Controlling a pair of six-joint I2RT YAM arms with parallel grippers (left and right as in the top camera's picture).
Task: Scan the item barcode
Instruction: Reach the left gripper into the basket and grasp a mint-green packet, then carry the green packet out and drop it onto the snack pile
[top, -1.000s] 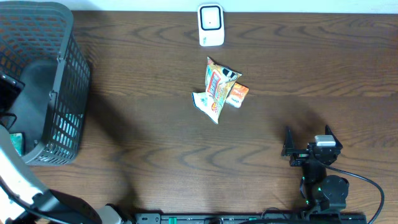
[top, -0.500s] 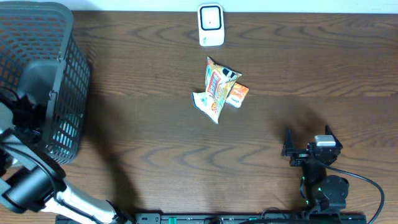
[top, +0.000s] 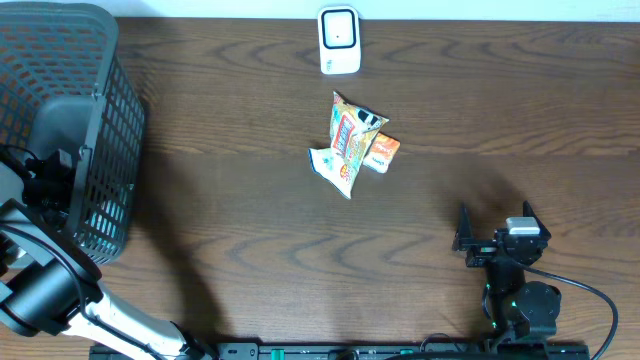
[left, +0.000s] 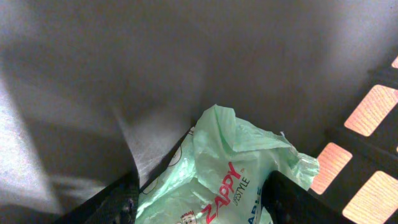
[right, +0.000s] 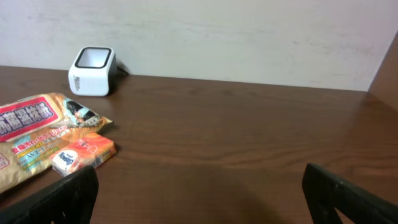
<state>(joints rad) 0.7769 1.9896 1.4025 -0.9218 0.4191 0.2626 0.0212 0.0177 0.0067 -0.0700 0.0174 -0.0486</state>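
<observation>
Far left of the table there's the black mesh basket (top: 100, 120), and the left arm (top: 45, 290) is bent over its rim, reaching down inside. From overhead you can't see what's in there. The left wrist view shows a pale green plastic packet (left: 230, 168) on the basket floor, with "ZAPPY" in red and "STYLE" in blue. It sits between the fingers of the left pincer (left: 204, 183). Can't tell if they're actually squeezing it.

Mid-table is a snack bag (top: 347, 140) with a red band of Asian characters, and a small orange pack (top: 381, 152) touching its right side. Its print is too small to read. The white scanner (top: 339, 40) is at the far edge.

The right pincer (top: 495, 222) is held above the table by the near edge, right side, spread wide with nothing in it.
</observation>
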